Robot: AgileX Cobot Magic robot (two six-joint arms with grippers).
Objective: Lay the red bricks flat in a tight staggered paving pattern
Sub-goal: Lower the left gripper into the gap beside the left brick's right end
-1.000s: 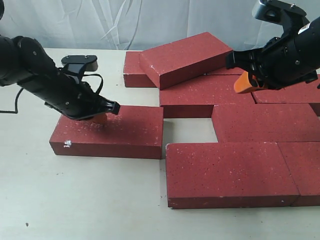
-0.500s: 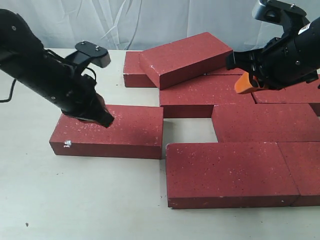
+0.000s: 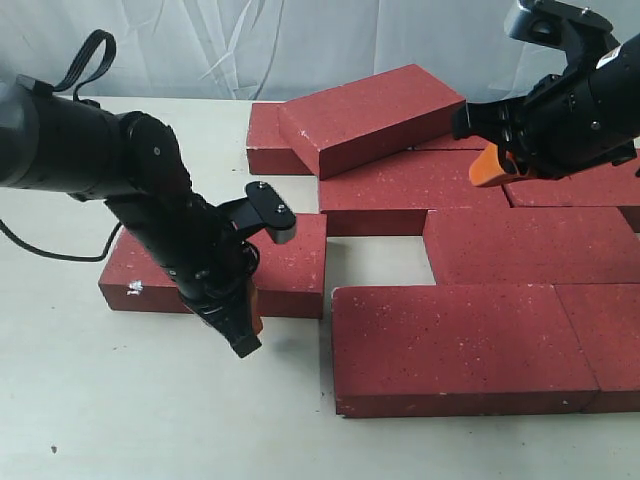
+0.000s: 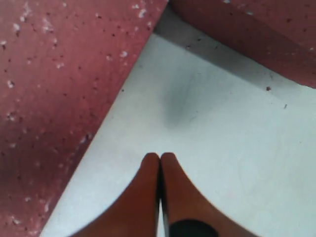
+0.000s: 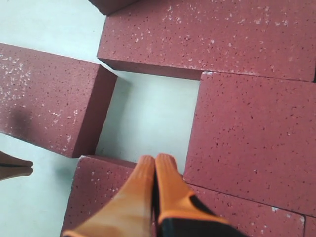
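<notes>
Red bricks: dark red, white-flecked pavers on a pale surface. Most lie flat in touching, offset rows at the right and rear of the exterior view.

Front brick: flat, nearest row, its right end butted against a neighbour.

Tilted brick: not flat; propped at a slant on top of the rear bricks.

Loose brick: flat, left of the group, separated from it by a narrow strip of bare surface.

Gap: a rectangular pocket of bare surface between the loose brick, the front brick and the rows behind.

Left arm: black, reaching across the loose brick.

Right arm: black, raised above the rear right rows.

Left fingers: orange, pressed together, holding nothing; pointed down at bare surface just in front of the loose brick's near face. Contact with the surface cannot be told.

Right fingers: orange, pressed together, holding nothing, clear of the bricks.
</notes>
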